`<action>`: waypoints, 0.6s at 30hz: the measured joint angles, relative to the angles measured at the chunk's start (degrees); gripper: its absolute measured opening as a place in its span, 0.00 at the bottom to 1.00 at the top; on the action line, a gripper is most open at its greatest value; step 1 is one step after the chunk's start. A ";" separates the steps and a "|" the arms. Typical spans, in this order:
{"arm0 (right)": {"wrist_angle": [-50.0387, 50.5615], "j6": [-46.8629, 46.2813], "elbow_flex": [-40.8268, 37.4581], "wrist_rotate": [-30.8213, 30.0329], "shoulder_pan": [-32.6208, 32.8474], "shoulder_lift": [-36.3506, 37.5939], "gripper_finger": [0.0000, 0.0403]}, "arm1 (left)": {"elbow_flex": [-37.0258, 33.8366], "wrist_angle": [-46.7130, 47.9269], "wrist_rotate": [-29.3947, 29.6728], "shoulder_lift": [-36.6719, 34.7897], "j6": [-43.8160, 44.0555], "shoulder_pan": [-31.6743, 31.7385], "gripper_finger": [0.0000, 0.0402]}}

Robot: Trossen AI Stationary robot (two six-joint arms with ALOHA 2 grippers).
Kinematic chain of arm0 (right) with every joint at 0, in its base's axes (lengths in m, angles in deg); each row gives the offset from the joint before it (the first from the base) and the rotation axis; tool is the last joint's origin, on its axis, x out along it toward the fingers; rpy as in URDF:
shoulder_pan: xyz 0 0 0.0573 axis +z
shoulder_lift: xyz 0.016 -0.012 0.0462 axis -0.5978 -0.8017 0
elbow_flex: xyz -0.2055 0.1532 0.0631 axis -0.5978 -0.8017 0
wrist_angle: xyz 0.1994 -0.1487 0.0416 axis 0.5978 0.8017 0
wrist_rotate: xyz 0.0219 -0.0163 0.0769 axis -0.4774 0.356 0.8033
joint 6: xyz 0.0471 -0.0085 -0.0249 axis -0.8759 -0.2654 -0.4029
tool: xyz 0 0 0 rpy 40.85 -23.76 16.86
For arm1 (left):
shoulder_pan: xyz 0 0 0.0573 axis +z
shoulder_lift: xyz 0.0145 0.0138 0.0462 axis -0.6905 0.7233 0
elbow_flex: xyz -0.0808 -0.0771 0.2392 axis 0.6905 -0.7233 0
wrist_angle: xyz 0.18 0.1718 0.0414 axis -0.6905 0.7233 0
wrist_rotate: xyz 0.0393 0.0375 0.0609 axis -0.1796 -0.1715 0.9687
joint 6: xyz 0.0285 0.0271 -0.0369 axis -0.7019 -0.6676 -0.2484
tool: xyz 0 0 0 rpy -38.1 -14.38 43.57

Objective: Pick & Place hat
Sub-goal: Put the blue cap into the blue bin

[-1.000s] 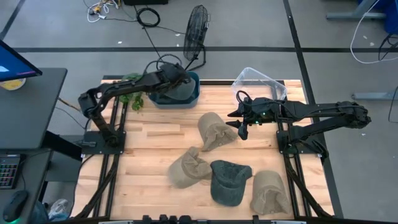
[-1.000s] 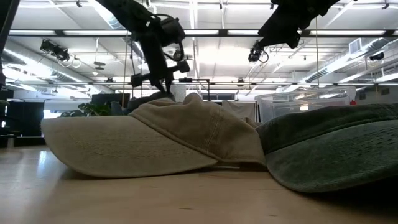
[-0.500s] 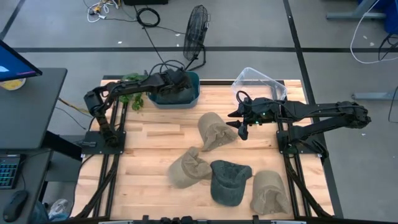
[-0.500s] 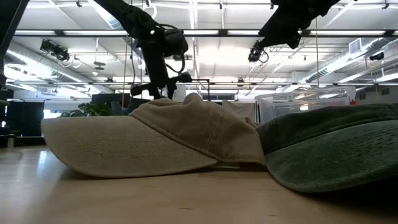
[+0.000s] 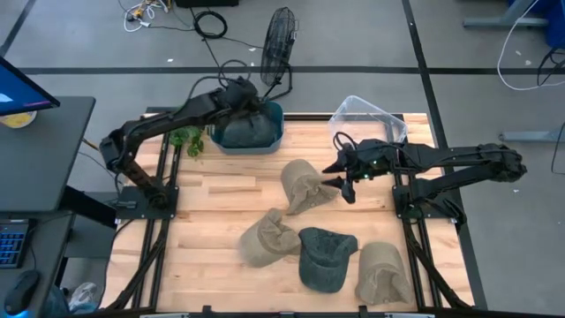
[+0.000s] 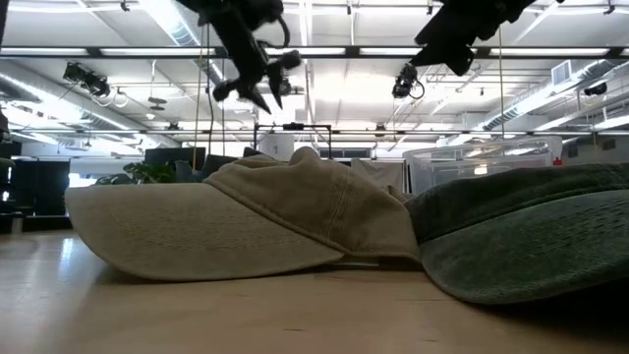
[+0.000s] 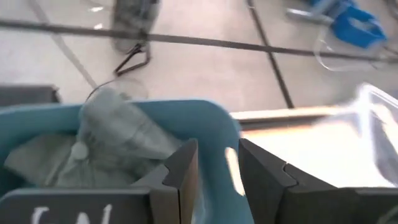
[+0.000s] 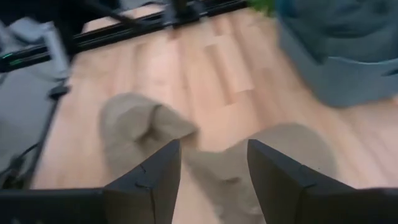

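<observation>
A grey hat [image 5: 243, 131] lies inside the blue bin [image 5: 278, 124] at the table's far edge; the left wrist view shows the hat [image 7: 106, 143] down behind the bin's rim [image 7: 205, 118]. My left gripper [image 5: 256, 93] [image 7: 217, 165] hovers open above the bin, touching nothing. My right gripper [image 5: 338, 181] [image 8: 214, 168] is open, just right of and above a tan hat [image 5: 303, 184] [image 8: 292, 146] that lies crumpled on the table's middle.
Another tan hat [image 5: 269, 237] [image 6: 246, 221], a dark green hat [image 5: 325, 256] [image 6: 531, 231] and a third tan hat [image 5: 384, 272] lie near the table's near edge. A clear plastic bin [image 5: 366, 119] stands at the far right. A plant [image 5: 187, 137] sits left of the blue bin.
My left gripper dipped a little toward the blue bin, then rose well above it and drew toward the table's far edge. The grey hat stays in the bin. My right arm has hardly moved.
</observation>
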 joint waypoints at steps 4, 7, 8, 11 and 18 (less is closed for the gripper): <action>0.00 0.27 0.00 3.60 3.83 0.00 0.47 | 1.27 0.26 -2.94 -2.73 -7.30 -2.51 0.30; 0.02 -2.89 0.00 5.32 8.17 -0.03 0.47 | 2.44 0.35 -3.81 -4.50 -12.94 -4.86 0.30; 0.00 -4.15 0.00 5.69 9.86 -0.24 0.47 | 2.78 0.48 -3.81 -5.14 -14.48 -5.66 0.30; -0.09 -8.31 0.00 5.78 15.38 -1.44 0.47 | 3.99 0.18 -3.71 -6.72 -17.17 -7.92 0.30; -2.05 -17.40 0.00 5.75 28.24 -9.60 0.47 | 4.40 -0.55 -3.73 -9.94 -18.80 -11.66 0.30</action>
